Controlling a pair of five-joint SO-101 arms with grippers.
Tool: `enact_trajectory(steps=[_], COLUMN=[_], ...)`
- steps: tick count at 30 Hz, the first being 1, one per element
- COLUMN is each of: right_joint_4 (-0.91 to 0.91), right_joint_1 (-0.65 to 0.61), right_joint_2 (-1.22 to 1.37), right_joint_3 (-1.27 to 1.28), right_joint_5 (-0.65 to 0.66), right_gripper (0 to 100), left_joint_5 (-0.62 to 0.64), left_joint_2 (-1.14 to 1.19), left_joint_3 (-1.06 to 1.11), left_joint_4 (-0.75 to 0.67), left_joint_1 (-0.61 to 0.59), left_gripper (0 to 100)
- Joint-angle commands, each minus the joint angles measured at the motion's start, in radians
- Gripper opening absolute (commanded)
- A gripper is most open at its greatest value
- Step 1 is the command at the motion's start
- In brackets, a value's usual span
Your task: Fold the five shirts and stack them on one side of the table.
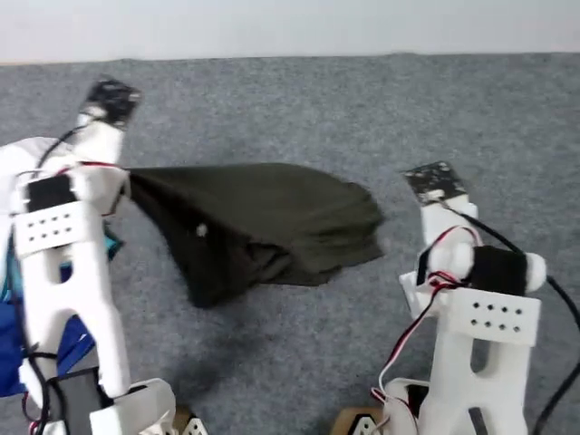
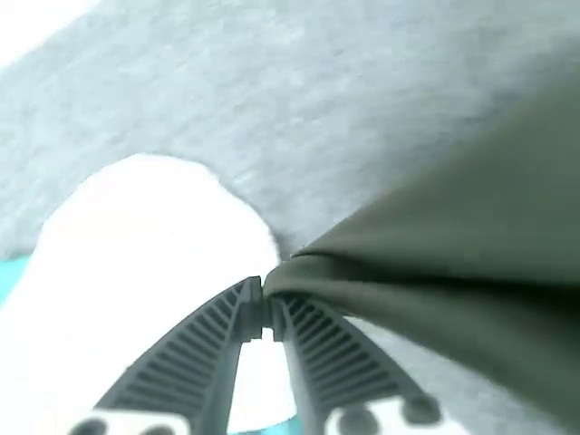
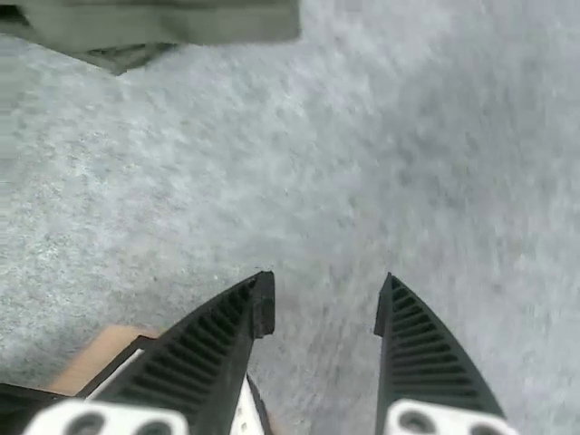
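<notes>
So the left arm [image 1: 63, 263] stands tall on its side of the bench, wrist tipped down and forward. The left jaws are clamped tight on a bunched corner of the dark olive-green cotton shirt [image 2: 426, 245], so that corner is lifted and the cloth runs taut away from the tips. Right under those jaws sits a white folded cloth [image 2: 136, 245], with a sliver of teal fabric [image 2: 7, 276] past it. Beyond the tips it's all open grey felt-like bench cover [image 2: 299, 82].

The right arm [image 1: 476, 308] is upright too, wrist pointing down at the bench. A tan wooden edge [image 3: 100, 353] shows just behind the right jaws, and there's plenty of free grey cover ahead of them. They're partly open with nothing between them. The shirt's hem lies well out past their tips, and the rest of it is slumped in a heap between the two arms. The far side of the bench ends at a pale wall [image 1: 290, 27].
</notes>
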Motion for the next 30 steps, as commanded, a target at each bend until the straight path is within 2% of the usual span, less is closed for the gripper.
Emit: enact_trajectory(steps=[1,10,14,17,21,24,30], right_joint_4=[-0.036,-0.085,-0.085,-0.099,-0.168,-0.211,-0.209], right_joint_1=[-0.110,-0.269,-0.343,-0.372,-0.369,-0.367,-0.371], right_joint_2=[0.001,0.004,0.068,0.177,0.358,0.521,0.817], right_joint_3=[-0.008,-0.008,-0.014,-0.052,-0.137,-0.206,-0.410], right_joint_5=[0.005,0.002,0.002,0.002,0.003,0.003,0.003], right_gripper=[20.2,20.1,20.4,20.5,20.6,25.0,27.8], left_joint_5=[0.006,0.023,0.025,0.026,0.020,0.021,0.028], left_joint_2=[-0.005,0.141,0.181,0.189,0.192,0.192,0.192], left_joint_3=[-0.035,-0.010,-0.007,-0.007,-0.007,-0.007,-0.005], left_joint_4=[-0.032,-0.026,0.026,0.052,0.072,0.072,0.072], left_joint_1=[-0.069,-0.160,-0.158,-0.157,-0.157,-0.157,-0.161], left_gripper=[0,1,12,19,19,19,19])
